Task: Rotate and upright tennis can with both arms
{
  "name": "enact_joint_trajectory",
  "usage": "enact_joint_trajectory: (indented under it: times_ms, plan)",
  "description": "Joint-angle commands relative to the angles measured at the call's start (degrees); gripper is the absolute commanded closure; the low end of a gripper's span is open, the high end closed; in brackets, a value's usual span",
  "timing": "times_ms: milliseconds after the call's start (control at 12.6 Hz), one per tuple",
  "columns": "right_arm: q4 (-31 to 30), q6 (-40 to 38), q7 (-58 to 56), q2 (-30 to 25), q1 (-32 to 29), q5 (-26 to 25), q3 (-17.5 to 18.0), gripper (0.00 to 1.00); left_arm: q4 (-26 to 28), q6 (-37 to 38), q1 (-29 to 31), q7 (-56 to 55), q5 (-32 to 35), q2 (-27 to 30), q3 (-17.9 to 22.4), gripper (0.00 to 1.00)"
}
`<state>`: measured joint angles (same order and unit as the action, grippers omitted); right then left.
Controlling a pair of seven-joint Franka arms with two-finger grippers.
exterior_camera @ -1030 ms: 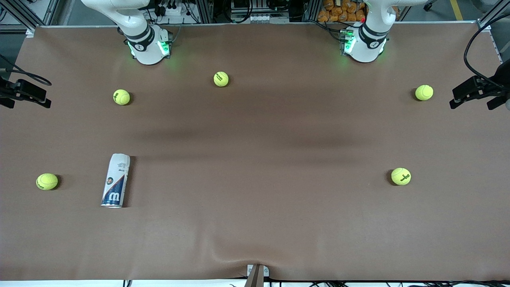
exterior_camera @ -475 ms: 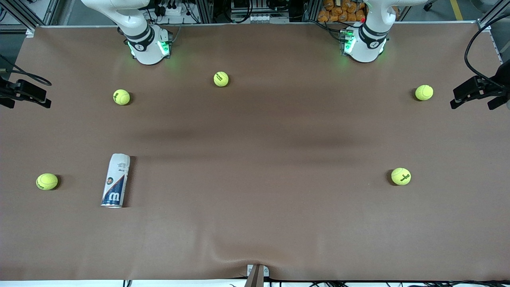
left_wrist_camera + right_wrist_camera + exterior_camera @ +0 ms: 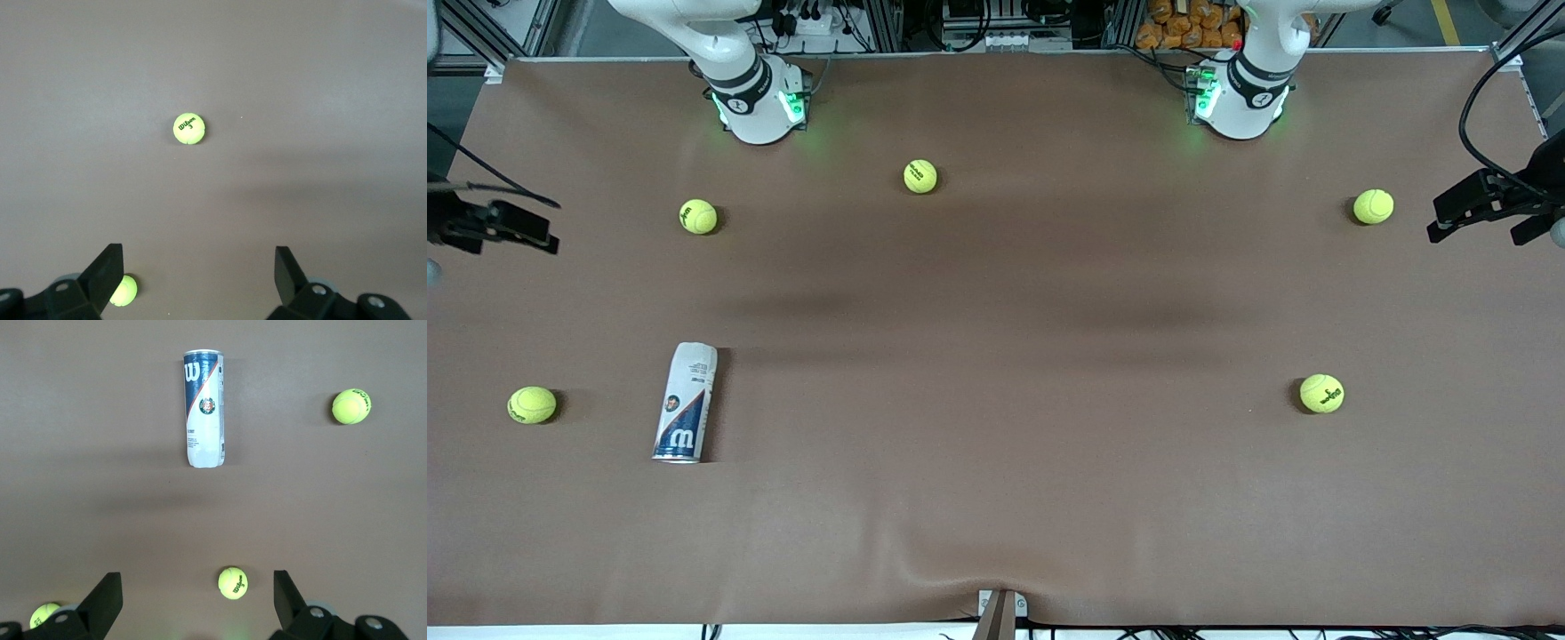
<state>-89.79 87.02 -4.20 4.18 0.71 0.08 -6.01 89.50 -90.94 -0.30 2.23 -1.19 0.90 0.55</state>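
Note:
The tennis can (image 3: 685, 402) lies on its side on the brown table (image 3: 996, 293), toward the right arm's end, with its metallic end nearest the front camera. In the right wrist view the tennis can (image 3: 204, 410) shows far below, its W logo visible. My right gripper (image 3: 197, 597) hangs high over the table, open and empty. My left gripper (image 3: 199, 270) is also high up, open and empty, over the left arm's end. Both arms rise from their green-lit bases (image 3: 760, 102) (image 3: 1238, 98) out of the front view.
Several tennis balls lie scattered: two near the can (image 3: 532, 404) (image 3: 698, 216), one mid-table near the bases (image 3: 920, 176), two toward the left arm's end (image 3: 1373, 206) (image 3: 1321, 393). Black arm parts with cables show at both side edges (image 3: 503, 227) (image 3: 1485, 200).
The black part at the right arm's end has shifted a little lower and inward; the one at the left arm's end barely moved. The can and balls lie still.

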Motion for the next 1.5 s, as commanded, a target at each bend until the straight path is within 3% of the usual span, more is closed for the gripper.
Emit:
enact_joint_trajectory:
  times_ms: [0,713,1426]
  plan:
    - [-1.9,3.4,-1.2,4.1,-1.5,-0.2,0.8,0.00,-0.5,0.6,1.3,0.7,-0.2,-0.1,-1.5,0.00]
    - [-1.9,20.0,-8.3,21.8,-0.8,0.6,1.0,0.00,-0.6,0.7,1.0,0.7,-0.1,0.0,-1.5,0.00]
    - [-1.6,30.1,-9.7,31.1,-0.6,0.7,1.2,0.00,-0.6,1.3,0.7,0.9,-0.1,-0.2,-1.5,0.00]
